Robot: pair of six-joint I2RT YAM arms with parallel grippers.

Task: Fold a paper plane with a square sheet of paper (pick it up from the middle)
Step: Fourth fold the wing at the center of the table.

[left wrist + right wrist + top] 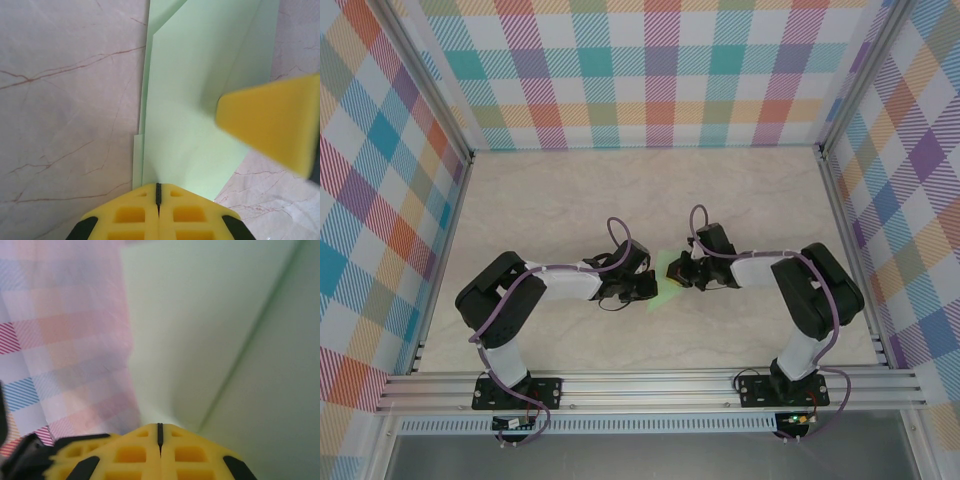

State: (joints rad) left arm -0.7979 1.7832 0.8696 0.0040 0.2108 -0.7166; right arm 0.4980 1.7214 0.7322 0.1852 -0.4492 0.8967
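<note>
The pale-green sheet of paper (669, 271) is partly folded and sits between the two grippers at the middle of the table. In the left wrist view the sheet of paper (200, 75) shows layered folds, and its near edge runs into my left gripper (158, 190), whose yellow jaws are shut on it. A yellow finger (272, 122) of the right gripper reaches in from the right over the paper. In the right wrist view the creased paper (210, 315) lies under my right gripper (160, 430), shut on nothing. From above, the left gripper (645, 289) and right gripper (682, 275) almost touch.
The table (620, 190) is pale marbled stone. Plaid walls (650, 70) close it in at the back and both sides. An aluminium rail (650, 385) carrying both arm bases runs along the near edge.
</note>
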